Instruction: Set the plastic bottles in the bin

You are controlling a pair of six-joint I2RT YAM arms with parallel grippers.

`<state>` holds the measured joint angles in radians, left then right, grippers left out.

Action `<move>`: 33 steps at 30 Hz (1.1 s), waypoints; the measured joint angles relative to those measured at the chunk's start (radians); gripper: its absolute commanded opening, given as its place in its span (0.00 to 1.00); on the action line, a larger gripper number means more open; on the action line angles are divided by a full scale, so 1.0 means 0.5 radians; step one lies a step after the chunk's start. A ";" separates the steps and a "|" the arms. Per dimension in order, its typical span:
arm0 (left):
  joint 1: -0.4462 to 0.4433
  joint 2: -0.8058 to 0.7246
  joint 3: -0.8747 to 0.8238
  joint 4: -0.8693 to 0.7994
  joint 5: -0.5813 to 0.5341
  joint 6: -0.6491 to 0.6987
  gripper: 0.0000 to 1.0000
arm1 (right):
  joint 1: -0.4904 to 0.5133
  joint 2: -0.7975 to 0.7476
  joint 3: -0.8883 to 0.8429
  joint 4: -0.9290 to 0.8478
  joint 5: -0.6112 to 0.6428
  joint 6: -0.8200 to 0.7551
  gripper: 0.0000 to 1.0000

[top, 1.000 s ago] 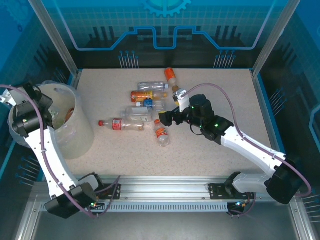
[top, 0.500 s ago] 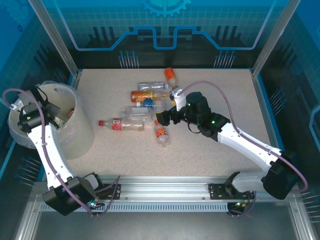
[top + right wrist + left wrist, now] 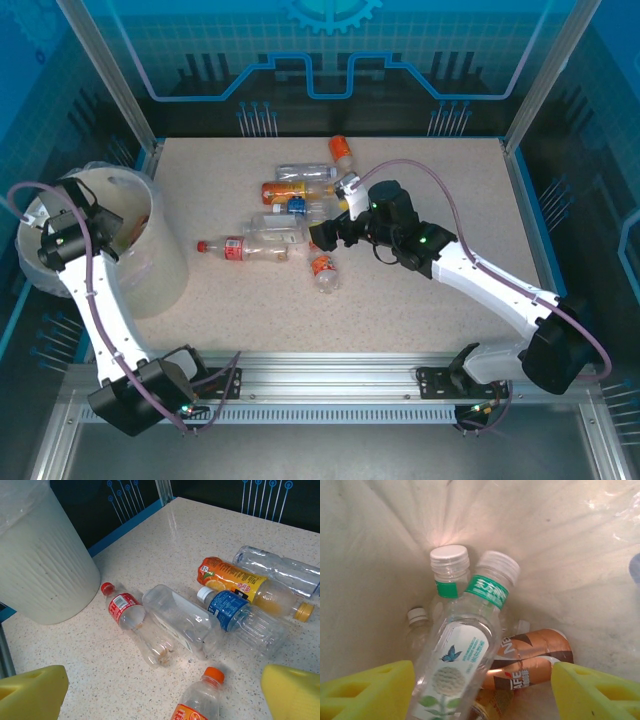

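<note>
Plastic bottles [image 3: 285,190], small with coloured labels and caps, lie clustered on the speckled beige table [image 3: 430,180] right of the large round cream-white bin [image 3: 165,275]; others lie inside it. Over the bin, the left gripper [image 3: 482,680] is parted, with a clear green-banded bottle [image 3: 465,650] unclamped between its jaws. The right gripper [image 3: 165,680] is spread wide over the cluster

White arms [image 3: 500,290], black joints [image 3: 558,362], purple cables [image 3: 404,163]

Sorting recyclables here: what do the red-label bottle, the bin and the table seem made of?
The red-label bottle looks like thin clear glossy plastic; the table shows through it. The bin is probably matte cream plastic, its wall faintly ribbed. The table is speckled beige, slightly shiny: laminate or stone, hard to say.
</note>
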<state>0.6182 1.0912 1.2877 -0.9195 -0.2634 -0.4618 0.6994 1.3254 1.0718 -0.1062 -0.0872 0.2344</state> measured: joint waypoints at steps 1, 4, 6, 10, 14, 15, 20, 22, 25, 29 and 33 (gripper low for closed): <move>0.000 -0.006 0.002 -0.002 0.014 -0.001 0.74 | 0.000 0.000 0.001 0.000 0.000 0.000 1.00; 0.000 -0.028 0.050 -0.014 0.073 0.000 0.77 | 0.000 0.000 0.000 -0.005 0.001 0.000 1.00; 0.000 -0.070 0.095 -0.014 0.144 -0.002 0.78 | 0.000 0.000 0.000 -0.005 0.002 0.000 1.00; 0.000 -0.212 0.159 0.027 0.291 -0.018 0.80 | 0.000 0.000 0.000 -0.002 0.006 0.001 1.00; -0.001 -0.339 0.217 0.096 0.481 -0.065 0.85 | 0.000 -0.009 -0.010 0.009 0.028 0.003 1.00; -0.005 -0.359 0.229 0.120 0.541 -0.079 0.85 | 0.000 -0.014 -0.018 0.011 0.039 0.007 1.00; -0.242 -0.395 0.270 0.198 0.730 -0.161 0.89 | 0.000 -0.074 -0.082 0.037 0.109 0.020 1.00; -0.443 -0.388 0.278 0.216 0.720 -0.175 0.91 | 0.000 -0.102 -0.111 0.050 0.131 0.025 1.00; -0.764 -0.369 0.280 0.237 0.655 -0.184 0.95 | 0.000 -0.133 -0.143 0.066 0.169 0.033 1.00; -1.151 -0.307 0.280 0.275 0.498 -0.230 0.99 | 0.000 -0.153 -0.172 0.075 0.214 0.043 1.00; -1.515 -0.230 0.208 0.358 0.273 -0.273 0.99 | 0.000 -0.186 -0.204 0.079 0.267 0.069 1.00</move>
<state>-0.1394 0.9764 1.3914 -0.7406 -0.1268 -0.5983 0.6994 1.2324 0.9695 -0.0666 0.0463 0.2687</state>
